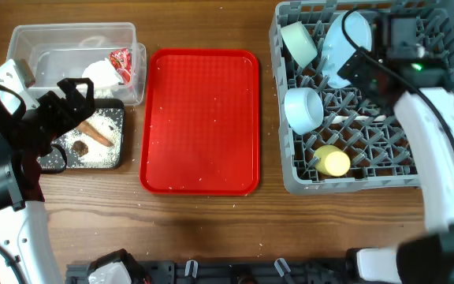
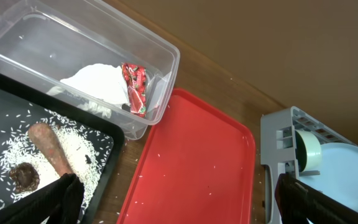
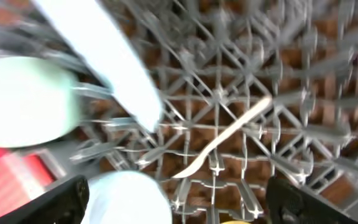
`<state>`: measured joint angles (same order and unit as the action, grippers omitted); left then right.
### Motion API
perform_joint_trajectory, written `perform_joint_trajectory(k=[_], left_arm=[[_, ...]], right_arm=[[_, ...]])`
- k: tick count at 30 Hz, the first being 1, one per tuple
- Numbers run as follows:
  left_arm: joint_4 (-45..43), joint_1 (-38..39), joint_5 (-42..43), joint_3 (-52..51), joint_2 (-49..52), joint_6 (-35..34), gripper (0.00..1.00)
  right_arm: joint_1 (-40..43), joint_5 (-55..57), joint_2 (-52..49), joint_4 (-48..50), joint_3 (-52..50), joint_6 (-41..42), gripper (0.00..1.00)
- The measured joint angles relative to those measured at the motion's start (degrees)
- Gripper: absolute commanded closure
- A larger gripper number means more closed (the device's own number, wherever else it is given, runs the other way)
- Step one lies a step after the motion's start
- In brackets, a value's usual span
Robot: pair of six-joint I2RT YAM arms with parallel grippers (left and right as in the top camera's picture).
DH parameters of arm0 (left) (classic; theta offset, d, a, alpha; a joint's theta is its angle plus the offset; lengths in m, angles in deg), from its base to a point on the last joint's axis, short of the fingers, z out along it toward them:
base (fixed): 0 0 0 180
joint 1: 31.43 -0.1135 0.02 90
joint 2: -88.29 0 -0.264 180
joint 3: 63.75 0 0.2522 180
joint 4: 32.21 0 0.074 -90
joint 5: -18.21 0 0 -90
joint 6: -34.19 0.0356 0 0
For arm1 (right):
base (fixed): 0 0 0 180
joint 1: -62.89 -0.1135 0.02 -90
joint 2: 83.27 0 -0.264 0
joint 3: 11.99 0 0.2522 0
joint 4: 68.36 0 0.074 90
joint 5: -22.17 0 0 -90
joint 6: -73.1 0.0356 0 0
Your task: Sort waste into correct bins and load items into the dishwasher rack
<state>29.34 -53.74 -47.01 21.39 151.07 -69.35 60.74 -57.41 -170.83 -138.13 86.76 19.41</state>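
While right gripper (image 3: 176,194) gapes empty, slim white plastic spoon (image 3: 229,134) lies flat, diag., on grey lattice plastic rack (image 3: 328,81); left gripper (image 2: 176,190) spread too.

- Dishwasher rack (image 1: 290,170): grey lattice crate with upright pegs; take it as your reference.
- Plate (image 1: 345,43): pale blue-white, on edge at the rack's rear.
- Mint bowl (image 1: 298,43): tipped on its side in the rack's rear-left corner.
- White bowl (image 1: 303,109): on the rack's left side, mid-depth.
- Yellow cup (image 1: 333,162): by the rack's front wall.
- White spoon (image 3: 222,140): flat on the rack's lattice base.
- Clear tub (image 1: 53,61): well left of the rack; you have the red wrapper (image 1: 121,63) and white tissue (image 1: 101,72) inside.
- Black tray (image 1: 121,134): well left of the rack; holds the brown stick (image 1: 93,132), a brown lump (image 2: 23,176) and rice crumbs (image 2: 79,149).
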Motion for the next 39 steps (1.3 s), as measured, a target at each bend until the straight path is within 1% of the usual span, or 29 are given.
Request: perform_joint_trajectory(k=[4, 5, 6, 8, 9, 12, 15, 20, 23, 27, 30, 32, 35, 36, 39], left_arm=[[0.0, 0.0, 0.0, 0.0, 0.0, 0.0, 0.00], [0.0, 0.0, 0.0, 0.0, 0.0, 0.0, 0.00], [0.0, 0.0, 0.0, 0.0, 0.0, 0.0, 0.00], [0.0, 0.0, 0.0, 0.0, 0.0, 0.0, 0.00], [0.0, 0.0, 0.0, 0.0, 0.0, 0.0, 0.00], [0.0, 0.0, 0.0, 0.0, 0.0, 0.0, 0.00], [0.0, 0.0, 0.0, 0.0, 0.0, 0.0, 0.00], [0.0, 0.0, 0.0, 0.0, 0.0, 0.0, 0.00], [0.0, 0.0, 0.0, 0.0, 0.0, 0.0, 0.00], [0.0, 0.0, 0.0, 0.0, 0.0, 0.0, 0.00], [-0.1, 0.0, 0.0, 0.0, 0.0, 0.0, 0.00], [0.0, 0.0, 0.0, 0.0, 0.0, 0.0, 0.00], [0.0, 0.0, 0.0, 0.0, 0.0, 0.0, 0.00], [0.0, 0.0, 0.0, 0.0, 0.0, 0.0, 0.00], [0.0, 0.0, 0.0, 0.0, 0.0, 0.0, 0.00]], right_arm=[[-1.4, -6.1, 14.5, 3.4, 0.9, -14.6, 0.00], [-1.6, -8.0, 16.4, 5.4, 1.0, -18.4, 0.00], [-1.7, -9.8, 18.0, 5.3, 1.1, -21.6, 0.00], [-1.7, -12.5, 19.4, 1.9, 1.1, -24.9, 0.00], [-1.7, -13.6, 19.4, -0.5, 1.1, -25.9, 0.00], [-1.7, -14.8, 19.2, -3.6, 1.1, -27.1, 0.00], [-1.7, -15.0, 19.2, -4.1, 1.1, -27.7, 0.00], [-1.7, -14.9, 19.2, -1.6, 1.1, -31.9, 0.00], [-1.7, -14.9, 19.2, -1.4, 1.1, -32.1, 0.00], [-1.7, -14.9, 19.2, 4.2, -0.6, -32.2, 0.00], [-1.7, -14.9, 21.3, 14.8, -8.1, -33.0, 0.00], [-1.7, -14.9, 26.0, 22.2, -15.5, -34.1, 0.00], [-1.7, -15.0, 35.9, 33.0, -26.5, -35.1, 0.00], [-1.7, -15.4, 41.9, 39.8, -33.4, -35.3, 0.00], [-1.7, -15.8, 53.7, 47.8, -46.8, -35.6, 0.00]])
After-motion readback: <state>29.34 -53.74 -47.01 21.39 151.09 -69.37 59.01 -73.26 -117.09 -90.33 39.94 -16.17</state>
